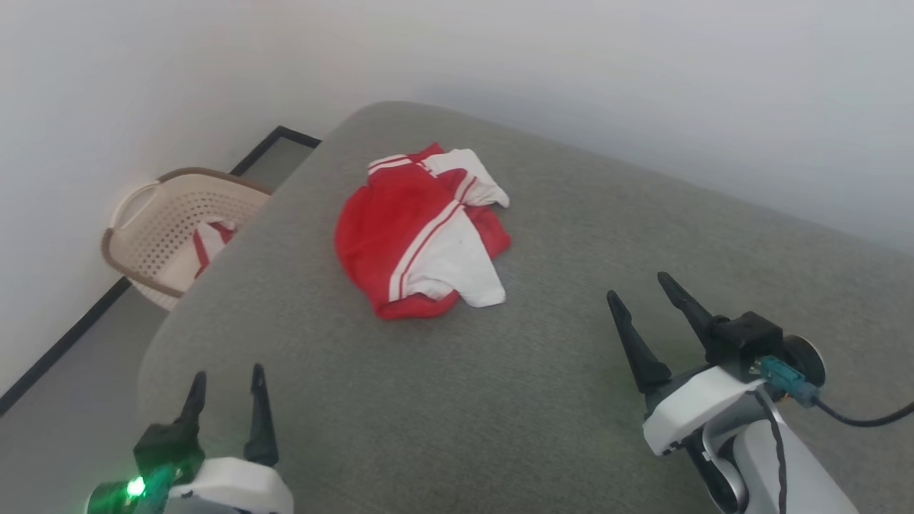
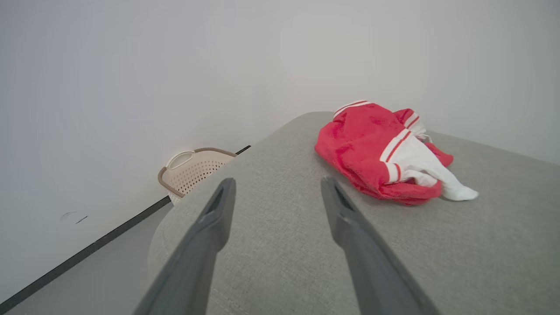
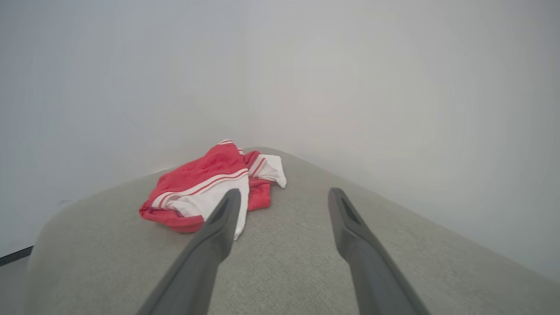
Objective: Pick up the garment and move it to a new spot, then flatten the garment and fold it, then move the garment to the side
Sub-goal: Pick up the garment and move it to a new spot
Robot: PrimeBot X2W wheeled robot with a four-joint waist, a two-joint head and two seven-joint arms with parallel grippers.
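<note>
The garment (image 1: 421, 228) lies bunched on the cushion (image 1: 500, 400), toward its far end. Left of the garment, off the cushion, a basket (image 1: 153, 235) stands on the floor (image 1: 78, 414) by the wall (image 1: 71, 107), with cloth (image 1: 207, 246) in it. Nearer than the garment and well apart from it, the left gripper (image 1: 228, 371) is at its left, the right gripper (image 1: 635, 284) at its right.

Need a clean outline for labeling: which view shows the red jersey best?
Head view: the garment lies crumpled on the grey cushion, seen from above, whole outline unobstructed. Left wrist view shows it whole but low and foreshortened. In the right wrist view the right gripper overlaps its near edge.
</note>
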